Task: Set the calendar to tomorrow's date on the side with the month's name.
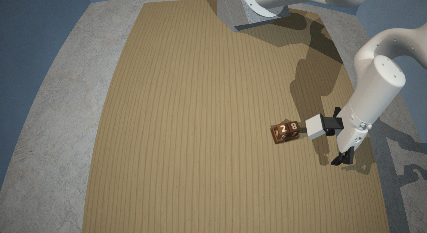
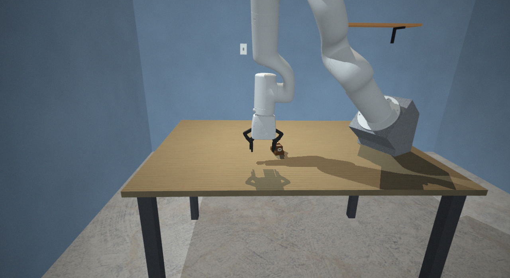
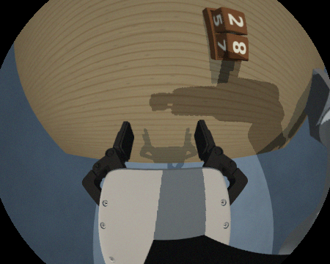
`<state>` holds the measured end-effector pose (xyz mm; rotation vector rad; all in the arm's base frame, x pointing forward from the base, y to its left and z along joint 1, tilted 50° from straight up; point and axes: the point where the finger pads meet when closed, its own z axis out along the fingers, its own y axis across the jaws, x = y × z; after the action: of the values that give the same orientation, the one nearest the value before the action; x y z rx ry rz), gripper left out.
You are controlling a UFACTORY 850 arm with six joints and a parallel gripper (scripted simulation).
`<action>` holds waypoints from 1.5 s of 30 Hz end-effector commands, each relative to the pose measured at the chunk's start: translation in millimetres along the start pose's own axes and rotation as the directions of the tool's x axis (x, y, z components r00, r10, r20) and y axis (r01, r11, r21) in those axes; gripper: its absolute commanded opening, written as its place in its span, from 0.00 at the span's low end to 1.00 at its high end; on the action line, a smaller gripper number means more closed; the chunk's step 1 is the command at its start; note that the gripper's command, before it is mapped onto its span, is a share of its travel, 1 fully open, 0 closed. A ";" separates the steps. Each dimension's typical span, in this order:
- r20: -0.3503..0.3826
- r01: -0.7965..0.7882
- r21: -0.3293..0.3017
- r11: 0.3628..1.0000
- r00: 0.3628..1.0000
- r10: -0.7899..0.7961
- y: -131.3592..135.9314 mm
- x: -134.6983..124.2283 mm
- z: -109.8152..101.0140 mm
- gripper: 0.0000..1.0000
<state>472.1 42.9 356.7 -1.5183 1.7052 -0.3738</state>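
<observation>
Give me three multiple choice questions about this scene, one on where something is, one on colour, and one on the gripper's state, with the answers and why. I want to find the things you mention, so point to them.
1. Where are the two cubes?
A) On the wall shelf
B) In the tray
C) On the floor

2. What colour are the digits on the cubes' top faces?
A) White
B) Green
C) Yellow

3. What state is the gripper in?
A) Shut on a cube
B) Shut on nothing
C) Open

Answers:
1: B. The cube with 2 on top (image 1: 283, 128) (image 3: 235, 20) and the cube with 8 on top (image 1: 293, 126) (image 3: 238, 47) sit side by side in the brown tray (image 1: 274, 138) (image 3: 207, 33).
2: A. The 2 and 8 show white on brown in the top and wrist views.
3: C. The gripper's (image 2: 262, 151) (image 3: 163, 122) fingers stand wide apart with nothing between them.
</observation>
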 end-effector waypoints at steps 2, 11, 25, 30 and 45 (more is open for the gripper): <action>0.003 -0.008 -0.013 1.000 1.000 0.009 -4.1 -0.5 0.8 1.00; 0.003 -0.008 -0.013 1.000 1.000 0.009 -3.9 -0.5 16.5 1.00; 0.003 -0.008 -0.013 1.000 1.000 0.009 -3.6 -0.6 37.6 1.00; 0.003 -0.008 -0.013 1.000 1.000 0.009 -3.6 -0.6 37.6 1.00; 0.003 -0.008 -0.013 1.000 1.000 0.009 -3.6 -0.6 37.6 1.00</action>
<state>501.5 53.4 335.2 -1.5202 1.7149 -0.3560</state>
